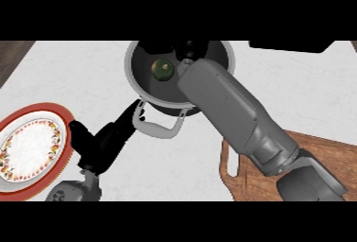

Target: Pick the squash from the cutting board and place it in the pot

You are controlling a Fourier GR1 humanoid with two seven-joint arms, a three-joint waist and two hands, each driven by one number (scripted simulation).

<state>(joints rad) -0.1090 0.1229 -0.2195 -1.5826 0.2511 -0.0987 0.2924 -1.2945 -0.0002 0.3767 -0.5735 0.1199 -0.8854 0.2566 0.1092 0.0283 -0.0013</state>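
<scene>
The squash (163,69), small, round and dark green, lies inside the grey pot (137,84) at the top centre, on the pot's left side. My right forearm reaches up from the lower right across the pot's rim. My right hand (188,50) is over the pot's dark inside, just right of and above the squash; black against black, its shape is hard to read. The wooden cutting board (314,144) lies at the lower right, partly under that arm, and its visible part is bare. My left hand (105,142) rests open at the lower left, fingers pointing up towards the pot's handle (162,127).
A round plate (31,146) with a red rim and a patterned border sits at the left edge, beside my left hand. A dark object (289,46) lies at the counter's top right. The pot's grey loop handle sticks out towards me.
</scene>
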